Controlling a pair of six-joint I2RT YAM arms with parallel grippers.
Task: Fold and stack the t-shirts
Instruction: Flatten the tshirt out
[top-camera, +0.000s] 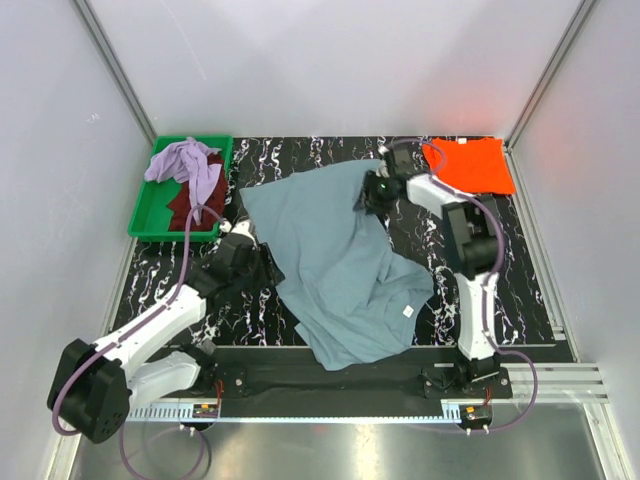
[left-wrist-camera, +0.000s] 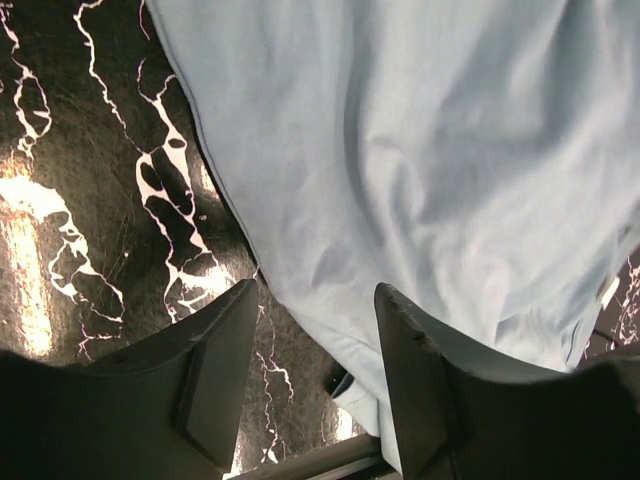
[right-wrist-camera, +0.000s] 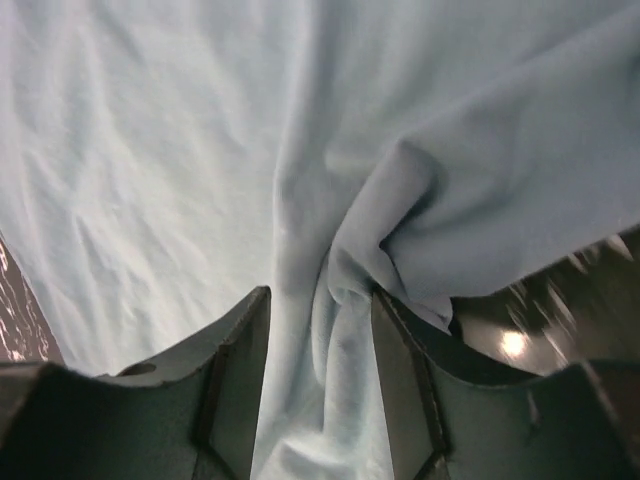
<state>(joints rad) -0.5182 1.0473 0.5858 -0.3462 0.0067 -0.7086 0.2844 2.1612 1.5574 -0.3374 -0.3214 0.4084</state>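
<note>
The blue-grey t-shirt (top-camera: 340, 260) lies rumpled across the middle of the tabletop (top-camera: 500, 260), reaching the near edge; the left claw (left-wrist-camera: 315, 292) stands at its left hem, jaws apart, clamping nothing. Farther back, the right claw (right-wrist-camera: 320, 295) straddles a bunched fold of the same shirt, jaws part-way apart; whether it grips cannot be told. The orange t-shirt (top-camera: 470, 163) lies flat in the far right corner, and the lavender t-shirt (top-camera: 185, 160) and maroon t-shirt (top-camera: 185, 205) are heaped in the green tray (top-camera: 145, 225) at the far left corner.
</note>
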